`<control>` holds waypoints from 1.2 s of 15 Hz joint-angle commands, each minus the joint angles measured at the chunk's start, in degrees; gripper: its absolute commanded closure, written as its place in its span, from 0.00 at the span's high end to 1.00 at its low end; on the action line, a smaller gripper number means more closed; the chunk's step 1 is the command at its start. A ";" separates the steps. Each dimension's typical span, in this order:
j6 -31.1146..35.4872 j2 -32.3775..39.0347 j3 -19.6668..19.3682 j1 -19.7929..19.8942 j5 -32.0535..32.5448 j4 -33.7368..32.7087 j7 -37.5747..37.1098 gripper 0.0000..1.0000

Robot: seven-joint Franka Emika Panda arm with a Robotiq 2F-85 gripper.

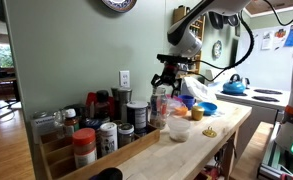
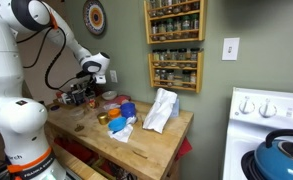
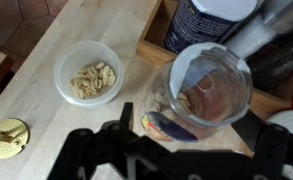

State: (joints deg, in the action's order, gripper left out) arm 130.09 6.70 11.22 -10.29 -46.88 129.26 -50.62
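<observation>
A clear open jar (image 3: 198, 92) with a coloured label stands on the wooden counter (image 3: 56, 30), holding a few pale pieces at its bottom. My gripper (image 3: 189, 128) is open just above it, one dark finger on each side of the jar, neither clearly touching. In an exterior view the gripper (image 1: 167, 77) hangs over the jar (image 1: 161, 104). A white bowl of pale nuts (image 3: 89, 73) sits to the jar's left and also shows in an exterior view (image 1: 178, 128). A yellow lid (image 3: 6, 140) lies further along the counter.
A dark can (image 3: 208, 20) stands right behind the jar. Several spice jars (image 1: 106, 128) crowd a wooden tray at the counter's end. Blue bowls (image 1: 200, 104) and a white cloth (image 2: 161, 110) lie on the counter. A blue kettle (image 1: 234, 86) sits on the stove. Spice racks (image 2: 176, 40) hang on the wall.
</observation>
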 commanded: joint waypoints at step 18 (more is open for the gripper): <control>-9.03 6.02 -1.43 -0.19 -10.03 -5.28 2.13 0.62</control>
State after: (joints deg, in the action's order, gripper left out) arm 122.97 12.85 10.51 -10.51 -55.53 124.59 -49.25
